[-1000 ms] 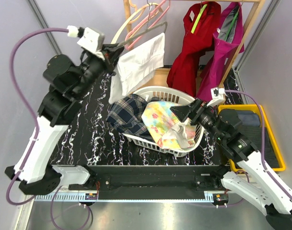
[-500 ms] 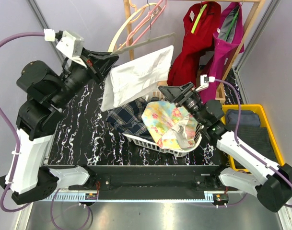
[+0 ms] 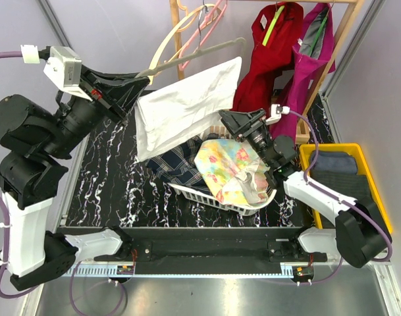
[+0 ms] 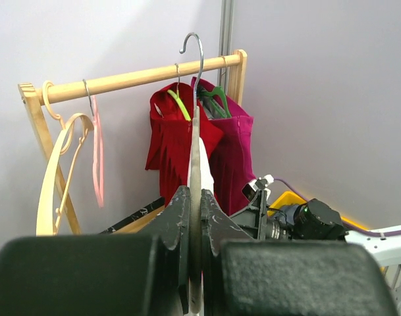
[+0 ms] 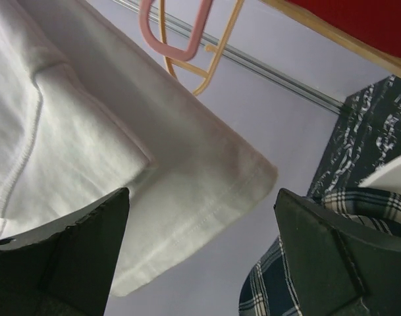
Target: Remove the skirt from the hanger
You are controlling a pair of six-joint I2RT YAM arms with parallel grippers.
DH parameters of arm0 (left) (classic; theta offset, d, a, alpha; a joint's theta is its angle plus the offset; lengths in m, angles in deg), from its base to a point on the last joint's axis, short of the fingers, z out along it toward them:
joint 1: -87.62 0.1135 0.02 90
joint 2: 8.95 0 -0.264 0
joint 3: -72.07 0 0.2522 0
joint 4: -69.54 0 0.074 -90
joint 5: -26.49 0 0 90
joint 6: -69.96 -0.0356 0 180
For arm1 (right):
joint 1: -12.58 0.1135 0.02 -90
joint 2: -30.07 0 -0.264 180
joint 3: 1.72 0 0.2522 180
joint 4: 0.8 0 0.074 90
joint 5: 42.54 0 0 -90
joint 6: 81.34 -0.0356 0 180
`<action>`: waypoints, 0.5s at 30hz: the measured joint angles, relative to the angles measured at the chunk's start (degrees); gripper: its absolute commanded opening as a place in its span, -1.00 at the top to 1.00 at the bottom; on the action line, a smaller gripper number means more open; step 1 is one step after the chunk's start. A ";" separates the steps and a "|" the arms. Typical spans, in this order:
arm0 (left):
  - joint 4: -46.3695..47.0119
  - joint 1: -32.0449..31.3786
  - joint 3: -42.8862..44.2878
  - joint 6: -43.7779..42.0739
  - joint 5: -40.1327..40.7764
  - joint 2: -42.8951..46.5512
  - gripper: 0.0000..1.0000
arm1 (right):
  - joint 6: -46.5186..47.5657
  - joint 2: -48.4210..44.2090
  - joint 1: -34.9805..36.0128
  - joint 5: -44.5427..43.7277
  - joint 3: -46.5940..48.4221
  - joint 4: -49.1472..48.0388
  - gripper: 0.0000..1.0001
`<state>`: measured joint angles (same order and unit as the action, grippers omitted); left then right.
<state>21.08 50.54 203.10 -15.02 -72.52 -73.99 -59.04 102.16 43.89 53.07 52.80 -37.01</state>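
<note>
Over the marbled table point(image 3: 114, 187), the left gripper point(image 3: 139, 83) has risen, pinched tight on the grey hanger point(image 3: 193, 55) with the white skirt point(image 3: 187, 105) hanging from it, while the right gripper point(image 3: 225, 125), jaws wide and empty, has closed in beside the skirt's edge.

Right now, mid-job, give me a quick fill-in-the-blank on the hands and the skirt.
The left hand is ___ on the grey hanger.
The right hand, near the white skirt, is ___.
The white skirt is not yet ___ the grey hanger.
Missing words: shut; open; off.
</note>
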 measured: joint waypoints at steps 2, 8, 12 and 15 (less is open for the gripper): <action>-0.04 0.00 -0.04 0.07 -0.07 0.24 1.00 | -1.20 0.59 -0.48 0.09 0.00 -2.40 -0.99; -0.13 0.00 -1.07 0.07 -0.04 0.76 1.00 | -3.82 0.15 -1.44 1.09 0.04 -6.34 -0.99; -0.26 0.00 -2.23 0.07 -0.04 0.85 1.00 | -4.24 -1.38 -1.66 1.40 0.04 -6.45 -0.99; -0.39 0.00 -2.80 0.09 -0.07 0.83 1.00 | -4.63 -1.46 -1.81 1.46 0.04 -7.19 -0.98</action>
<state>20.68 50.54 200.30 -14.93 -72.59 -73.16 -63.68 100.70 42.07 54.53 52.84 -44.20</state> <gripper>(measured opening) 0.046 0.993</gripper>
